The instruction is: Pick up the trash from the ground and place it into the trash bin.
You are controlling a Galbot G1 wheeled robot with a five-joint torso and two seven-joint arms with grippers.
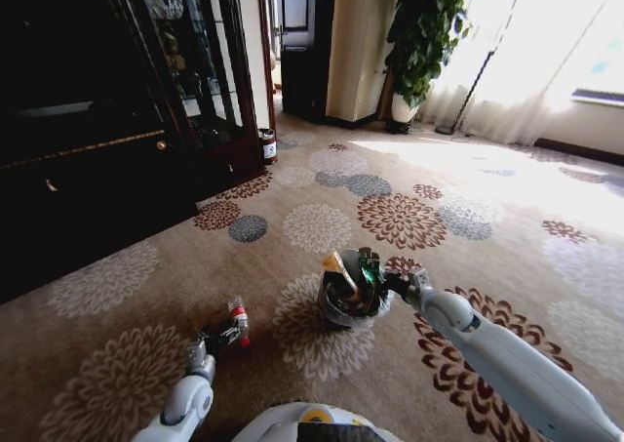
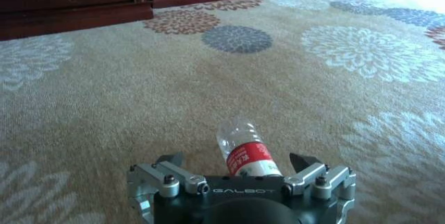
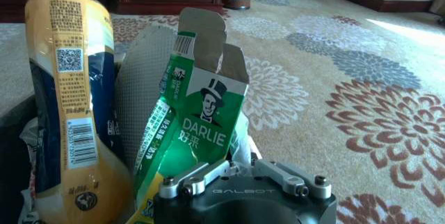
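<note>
The trash bin (image 1: 336, 310), a small dark bucket with a grey liner, stands on the patterned carpet. A yellow-orange packet (image 1: 339, 266) (image 3: 70, 104) and a green packet (image 1: 369, 264) (image 3: 198, 125) stick up out of it. My right gripper (image 1: 386, 282) (image 3: 240, 164) is at the bin's rim, shut on it and the liner. A clear bottle (image 1: 238, 317) (image 2: 245, 148) with a red label lies on the carpet to the bin's left. My left gripper (image 1: 222, 339) (image 2: 238, 161) is low over the floor and open, its fingers (image 2: 170, 160) on either side of the bottle.
A dark wooden cabinet (image 1: 88, 140) runs along the left. A small red and white canister (image 1: 267, 144) stands by its far corner. A potted plant (image 1: 419, 42) and curtains are at the back. Open carpet (image 1: 458, 208) spreads ahead and to the right.
</note>
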